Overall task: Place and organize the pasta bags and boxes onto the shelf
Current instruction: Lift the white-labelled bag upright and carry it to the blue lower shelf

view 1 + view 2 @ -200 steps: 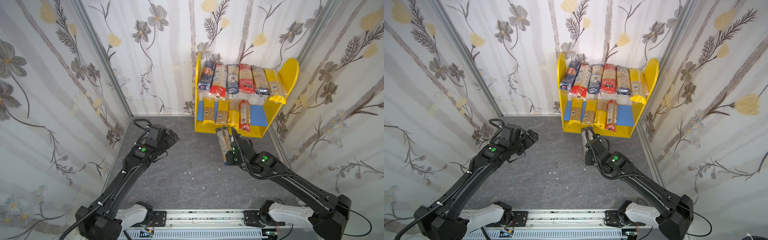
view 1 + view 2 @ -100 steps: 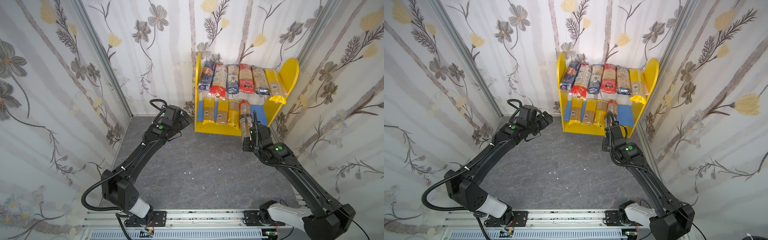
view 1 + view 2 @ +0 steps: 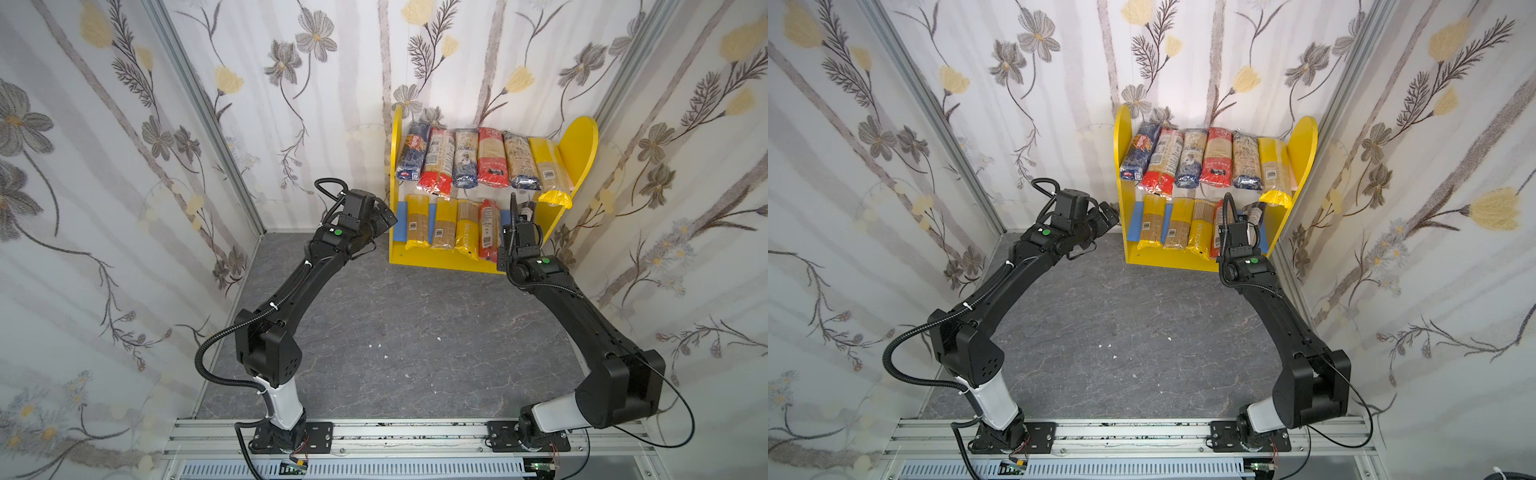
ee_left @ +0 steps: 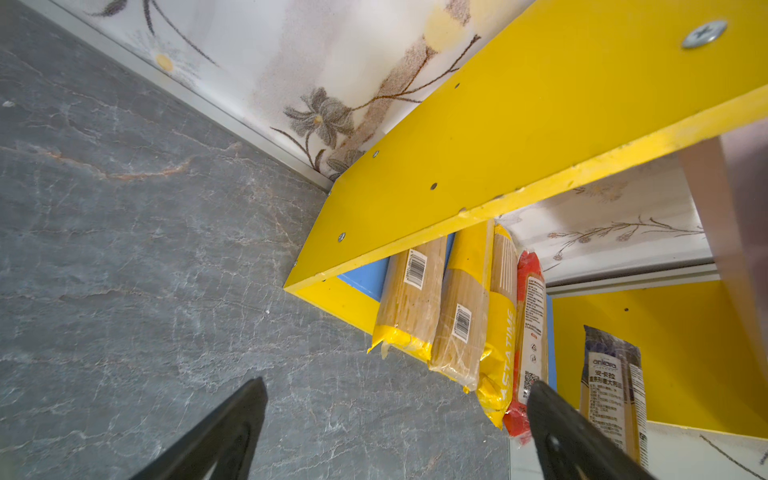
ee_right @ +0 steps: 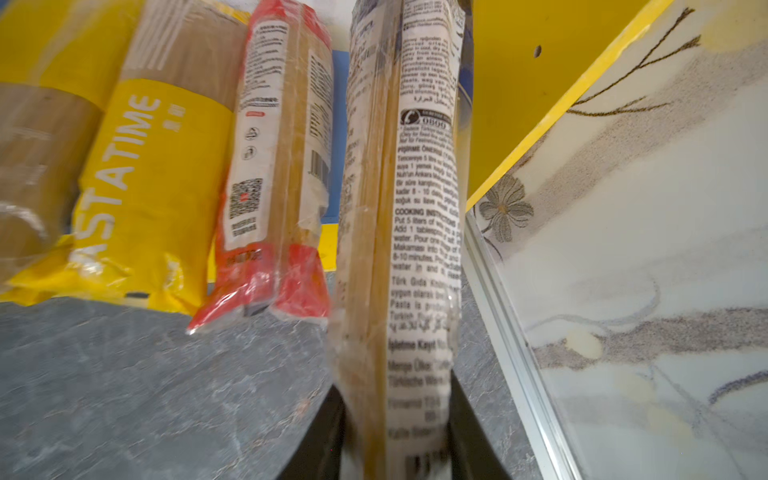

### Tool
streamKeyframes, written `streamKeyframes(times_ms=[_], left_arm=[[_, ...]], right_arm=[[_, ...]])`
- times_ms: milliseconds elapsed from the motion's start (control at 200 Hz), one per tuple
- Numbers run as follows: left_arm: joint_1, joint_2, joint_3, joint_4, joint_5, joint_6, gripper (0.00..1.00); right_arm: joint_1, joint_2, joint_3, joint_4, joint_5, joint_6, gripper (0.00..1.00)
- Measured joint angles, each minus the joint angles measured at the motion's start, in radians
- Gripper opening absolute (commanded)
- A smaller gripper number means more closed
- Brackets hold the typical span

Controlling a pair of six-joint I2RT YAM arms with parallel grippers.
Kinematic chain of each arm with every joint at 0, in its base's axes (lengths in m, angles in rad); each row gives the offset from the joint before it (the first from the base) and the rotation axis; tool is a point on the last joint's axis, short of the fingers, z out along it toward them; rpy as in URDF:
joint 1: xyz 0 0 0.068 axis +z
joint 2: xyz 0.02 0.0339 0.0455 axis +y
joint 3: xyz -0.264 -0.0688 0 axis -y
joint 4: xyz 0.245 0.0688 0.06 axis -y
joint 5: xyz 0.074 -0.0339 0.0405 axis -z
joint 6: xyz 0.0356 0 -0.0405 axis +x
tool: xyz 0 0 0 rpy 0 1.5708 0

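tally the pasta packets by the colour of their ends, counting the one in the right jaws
yellow packets: 4
red packets: 3
dark blue packets: 4, held packet included
total: 11

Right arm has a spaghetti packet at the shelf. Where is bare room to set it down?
Blue lower board: bare between the red-ended spaghetti packet and the yellow right side panel, where the right gripper holds the clear printed packet. A narrow blue strip shows beside the yellow left side panel. Crowded: the upper row of six packets fills its board.
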Motion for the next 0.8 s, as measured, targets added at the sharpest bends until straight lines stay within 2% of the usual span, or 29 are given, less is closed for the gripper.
streamKeyframes(times_ms=[400, 799], left_arm=[[0.010, 0.110, 0.158, 0.001, 0.036, 0.006, 1.00], [0.022, 0.114, 0.153, 0.000, 0.043, 0.021, 1.00]], right_arm=[[-0.069, 0.198, 0.032, 0.177, 0.106, -0.114, 0.00], [-0.102, 0.361, 0.143, 0.261, 0.106, -0.191, 0.00]])
